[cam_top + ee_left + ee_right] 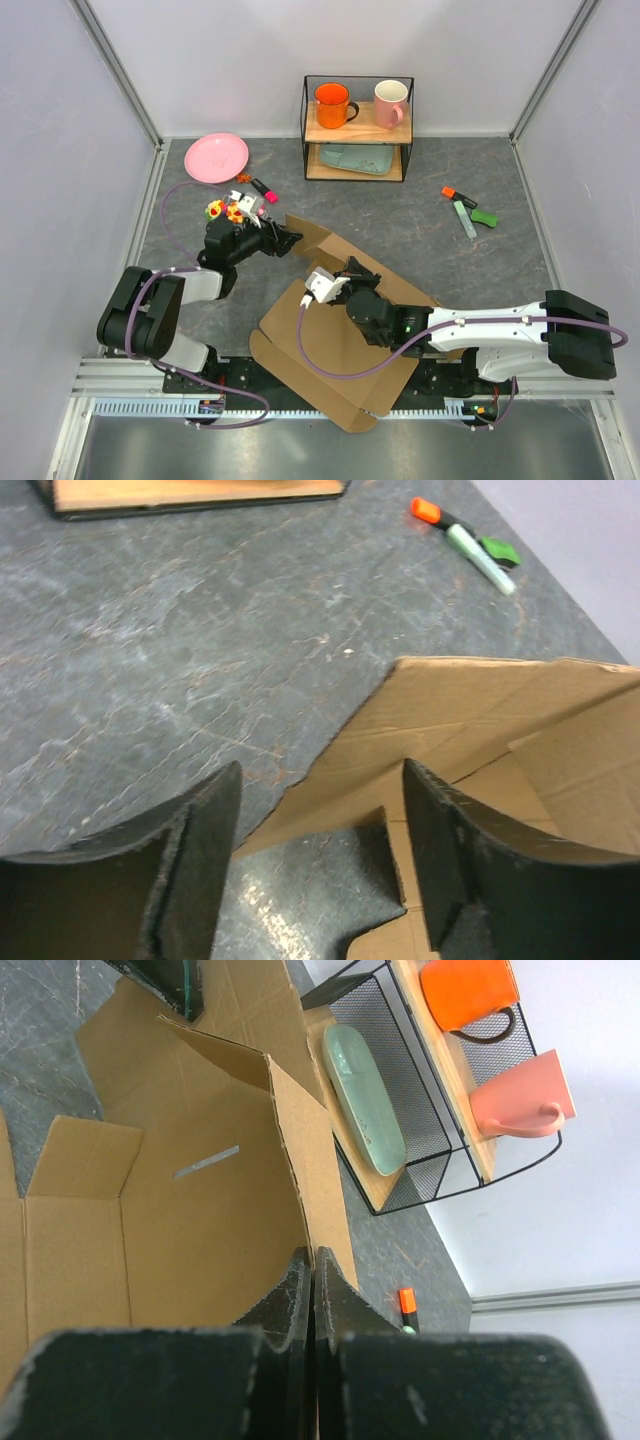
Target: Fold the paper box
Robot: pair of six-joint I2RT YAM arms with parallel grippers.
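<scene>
The paper box is brown corrugated cardboard, lying mostly flat at the near middle of the table with one panel raised. In the right wrist view my right gripper is shut on the upright edge of that raised panel. My left gripper is open at the box's far-left corner. A flap edge and bare table show between its fingers, and neither pad touches the cardboard. In the top view the right gripper sits at the middle of the box and the left gripper just left of it.
A wire shelf at the back holds an orange mug, a pink mug and a green dish. A pink plate and small toys lie at the back left. Markers lie at the right.
</scene>
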